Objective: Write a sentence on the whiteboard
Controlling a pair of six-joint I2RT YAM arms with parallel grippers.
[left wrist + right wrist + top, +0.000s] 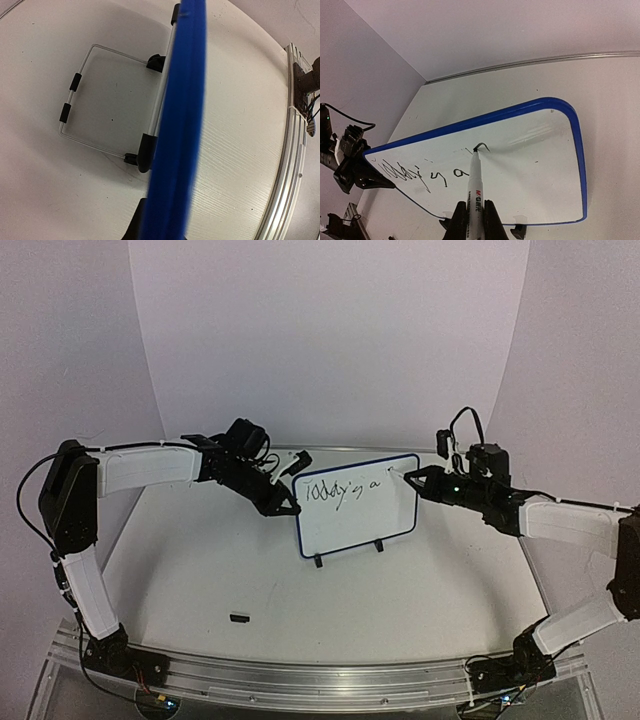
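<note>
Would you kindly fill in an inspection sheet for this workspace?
Surface: white table, aluminium rail at near edge.
Job's things: whiteboard upright on its feet; sentence reads roughly "Today is a", unfinished.
Clutter: small black object, perhaps a cap, near the front.
Grippers: left gripper shut on whiteboard's rim; right gripper shut on marker, tip at board.
Cables: black cable loops by left arm and right wrist.
Surroundings: plain white backdrop.

Def a robotics lab / test cell imo, not a home or office. Left arm (pixel 140 468) and right arm (pixel 570 525) are bolted onto an alu rail (pixel 320 680) at the front of a plain white table (pixel 250 570), curved white backdrop (pixel 330 340) wraps round the back + sides, exposed black cables (pixel 19 500) run along the arms.
</note>
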